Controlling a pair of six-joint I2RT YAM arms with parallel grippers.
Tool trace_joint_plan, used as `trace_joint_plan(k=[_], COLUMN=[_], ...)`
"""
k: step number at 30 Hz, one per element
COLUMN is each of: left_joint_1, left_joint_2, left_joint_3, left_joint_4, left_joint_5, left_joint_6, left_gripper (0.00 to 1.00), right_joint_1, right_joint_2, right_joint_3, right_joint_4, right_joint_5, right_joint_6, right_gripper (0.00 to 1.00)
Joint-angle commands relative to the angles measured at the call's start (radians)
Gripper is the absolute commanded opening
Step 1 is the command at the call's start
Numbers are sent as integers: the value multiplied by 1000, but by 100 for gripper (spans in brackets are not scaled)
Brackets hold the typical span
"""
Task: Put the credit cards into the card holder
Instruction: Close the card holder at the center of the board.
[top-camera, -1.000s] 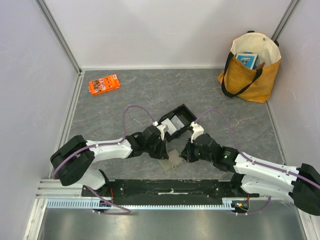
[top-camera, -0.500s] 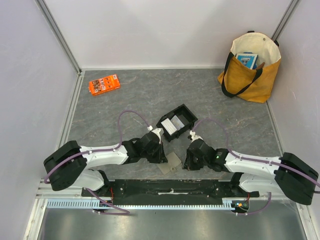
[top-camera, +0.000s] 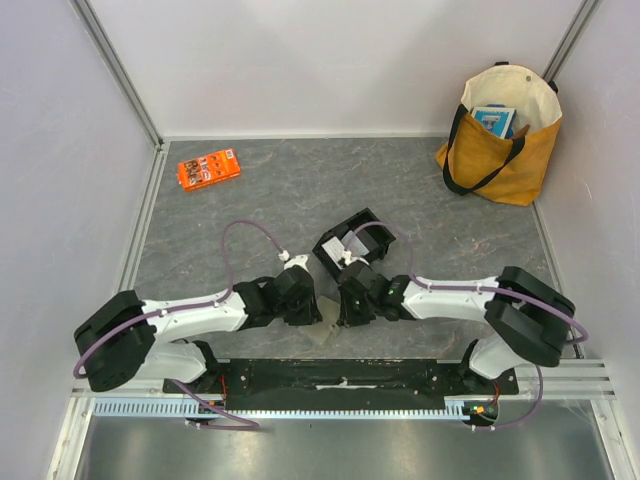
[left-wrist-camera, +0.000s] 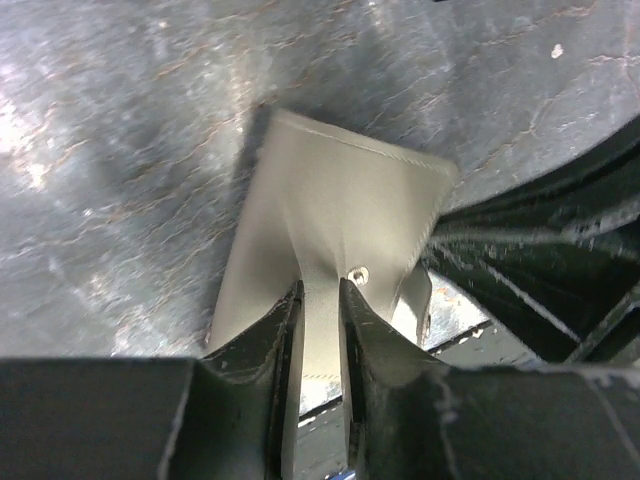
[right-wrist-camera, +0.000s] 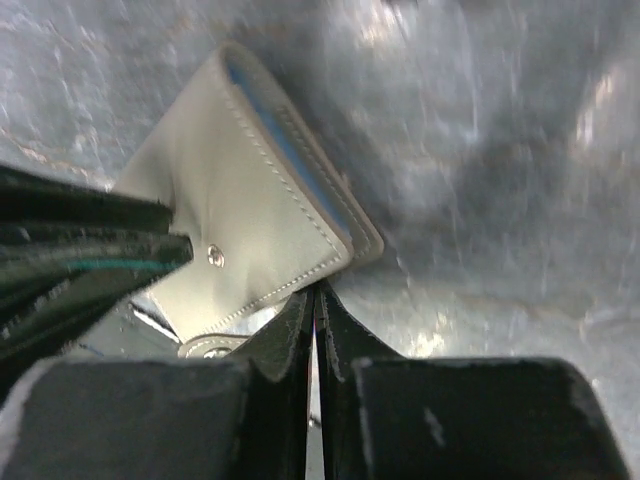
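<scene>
The card holder (top-camera: 326, 328), a flat taupe wallet piece, lies near the front edge between both grippers. In the left wrist view the card holder (left-wrist-camera: 340, 190) spreads ahead, and my left gripper (left-wrist-camera: 320, 292) is slightly open around a narrow taupe strip of it beside a snap stud (left-wrist-camera: 358, 273). My right gripper (right-wrist-camera: 315, 296) is shut with its tips at the lower edge of the card holder (right-wrist-camera: 250, 200), whose blue inner face (right-wrist-camera: 292, 162) shows along one side. I see no card in either jaw. Whitish credit cards (top-camera: 349, 252) lie in the black tray (top-camera: 368, 222).
An orange packet (top-camera: 208, 168) lies at the far left. A yellow tote bag (top-camera: 500, 140) stands in the far right corner. The arms' black base rail (top-camera: 330, 375) runs just in front of the holder. Grey walls close in three sides.
Both grippers have moved slightly left with the holder. The right gripper swung left and now sits close against the left one.
</scene>
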Motion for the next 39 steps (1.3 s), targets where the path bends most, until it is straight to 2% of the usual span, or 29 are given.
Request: trace_joint_plan(k=[1, 6, 9, 12, 15, 20, 21, 24, 30, 33, 39], left_joint_1=[-12, -13, -13, -13, -12, -10, -12, -10, -9, -9, -9], left_joint_2=[-46, -100, -144, -193, -230, -281, -290, -313, -288, -264, -242], left_joint_3=[-29, -62, -67, -59, -36, -19, -24, -53, -121, -138, -158], left_joint_4=[-104, -117, -125, -128, -142, -154, -156, -142, -51, -30, 44], left_joint_5=[-54, -54, -69, -101, -115, -112, -112, -94, -41, -34, 4], left_joint_6=[-91, -139, -130, -78, -21, 80, 105, 162, 212, 209, 226], left_gripper=[27, 28, 29, 31, 32, 33, 33, 33, 28, 19, 18], right_joint_1=[-33, -59, -63, -63, -63, -63, -63, -63, -63, -62, -56], right_joint_2=[104, 124, 45, -52, -130, -178, -201, -245, -270, -258, -212], right_joint_3=[104, 163, 135, 63, 17, -58, -96, -150, -144, -133, -129], right_joint_4=[27, -41, -53, -2, 49, 150, 232, 296, 279, 280, 310], right_joint_5=[100, 109, 141, 144, 112, -67, -90, -85, -63, -77, -118], right_joint_6=[-171, -323, -353, -350, -316, -267, -272, -307, -411, -445, -532], right_gripper=[10, 10, 10, 13, 19, 15, 15, 15, 13, 13, 12])
